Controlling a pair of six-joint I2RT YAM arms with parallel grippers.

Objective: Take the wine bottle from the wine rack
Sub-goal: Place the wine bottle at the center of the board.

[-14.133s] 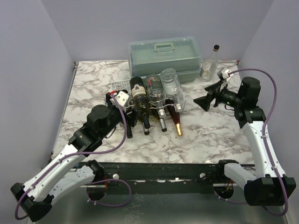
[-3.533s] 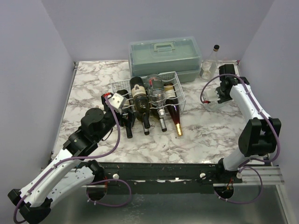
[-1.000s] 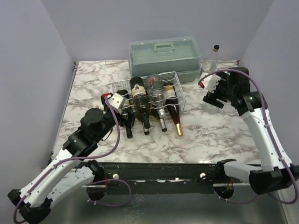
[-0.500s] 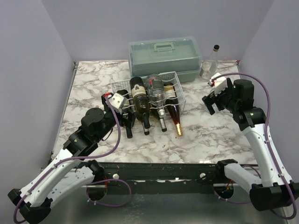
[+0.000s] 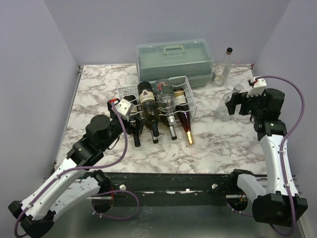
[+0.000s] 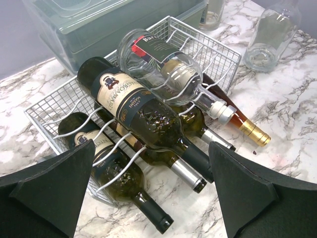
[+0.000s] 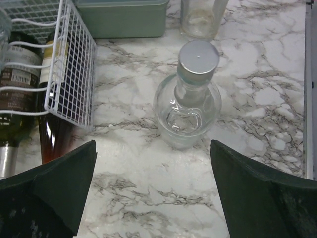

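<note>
step: we have set a clear bottle from the wine rack (image 5: 128,91) upright on the table | left gripper (image 6: 151,148) spread before the rack | right gripper (image 7: 153,144) spread above the upright clear bottle (image 7: 190,106), not touching | next: right gripper stays by the standing bottle

Marble table (image 5: 213,144) carrying wine rack (image 5: 128,91) centre, green case (image 5: 174,59) far; tall clear bottle (image 5: 221,67) standing far right, round clear bottle (image 7: 188,114) standing nearer.

Wine bottles (image 5: 148,106) lie in the wine rack (image 5: 128,91), case (image 5: 174,62) behind, standing bottle (image 7: 188,109) to its right.
</note>
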